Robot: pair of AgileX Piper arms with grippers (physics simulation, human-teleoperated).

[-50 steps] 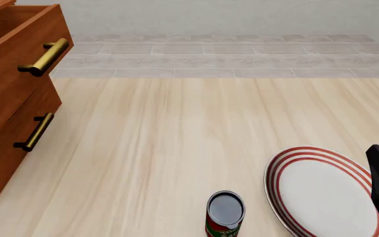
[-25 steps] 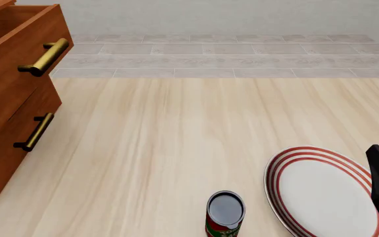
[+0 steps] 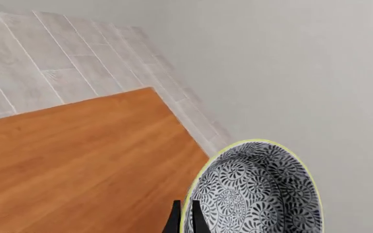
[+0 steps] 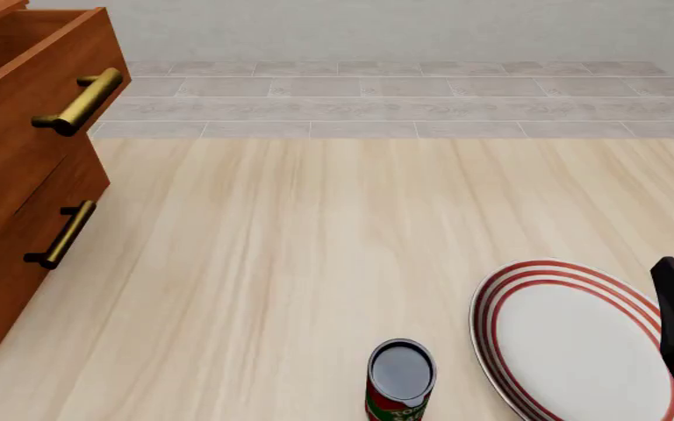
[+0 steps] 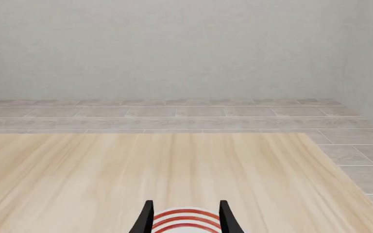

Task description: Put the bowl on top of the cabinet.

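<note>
Bowl (image 3: 254,194) shows only in the left wrist view: grey-blue floral inside, pale rim, tipped on edge, over the far corner of the cabinet (image 3: 76,165) top, partly past its edge with wall behind. Can't tell if it touches the wood. Left gripper (image 3: 185,217): two dark fingertips (image 3: 173,221) nearly together, pinching the bowl's rim, one inside, one outside.

Front view: bowl and left arm out of shot. Cabinet sits at the left edge of the worktop (image 4: 313,246), reddish-brown, upper drawer (image 4: 32,79) pulled out, brass bar handles (image 4: 80,101) on both drawer fronts.

Labels: can (image 4: 402,379) at the near edge of the worktop has a red and green label, but the lettering is cut off and unreadable. Top looks dark.

Plate (image 4: 577,342), white with red rings, lies flat just right of the can, not touching it. Right gripper (image 5: 185,218) hangs low over the plate's near-right part; fingers apart, holding nothing, red rings visible between them in the right wrist view. Its dark body overlaps the plate's right edge in the front view.

Beyond the worktop: grey tiled floor, plain wall.

Versus one second ago and half a second ago: front view identical, no shift in can, plate, drawer or right arm.
</note>
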